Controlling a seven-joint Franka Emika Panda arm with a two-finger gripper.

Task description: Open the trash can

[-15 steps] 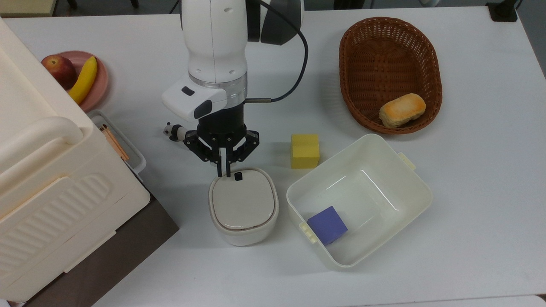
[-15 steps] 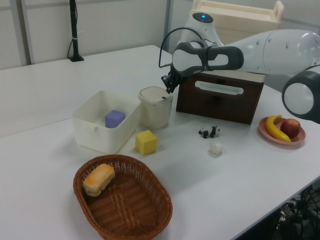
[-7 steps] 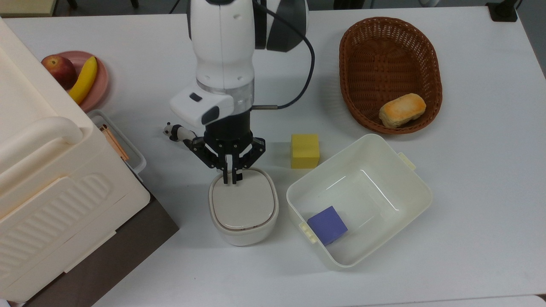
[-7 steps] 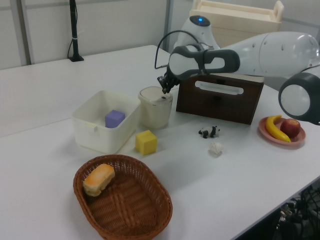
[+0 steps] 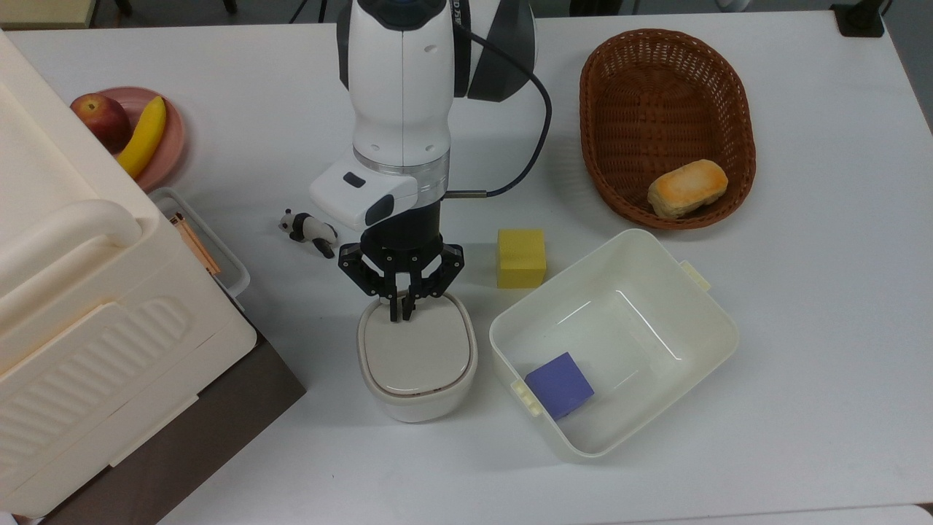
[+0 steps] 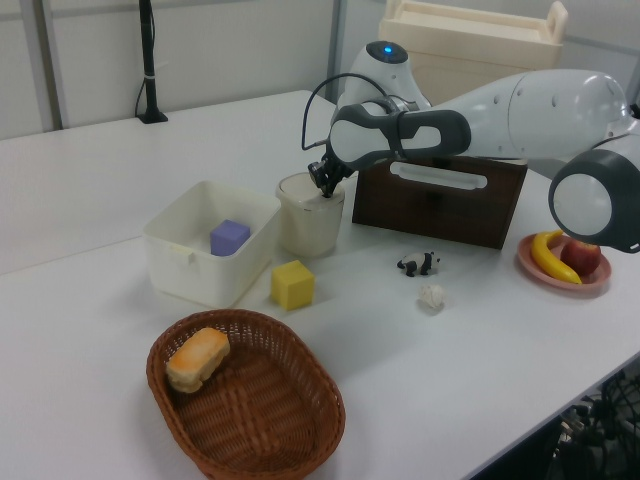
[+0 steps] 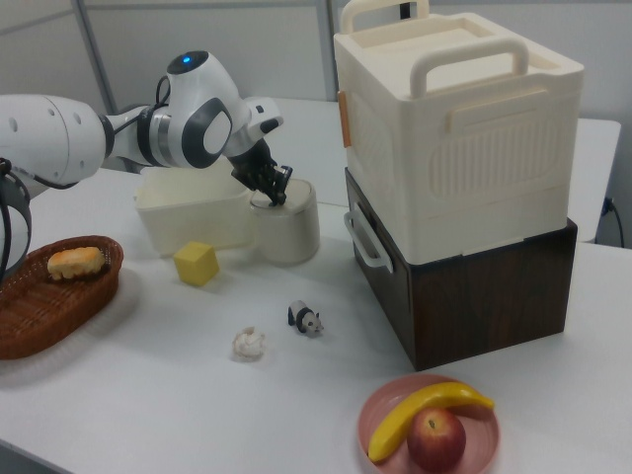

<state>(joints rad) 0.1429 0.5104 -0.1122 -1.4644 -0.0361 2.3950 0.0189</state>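
counter (image 5: 802, 306): white, lying under even light | wall panels (image 6: 230, 50): pale grey, running behind the counter in the left view | black pole (image 6: 148, 60): standing at the counter's far edge | floor (image 5: 197, 11): dark, showing beyond the counter's far edge

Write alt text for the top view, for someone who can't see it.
A white robot arm's slightly open gripper presses down on the far edge of a closed trash can lid. Toward the top view's right are a yellow block, a white tub holding a purple cube, and a wicker basket with bread.
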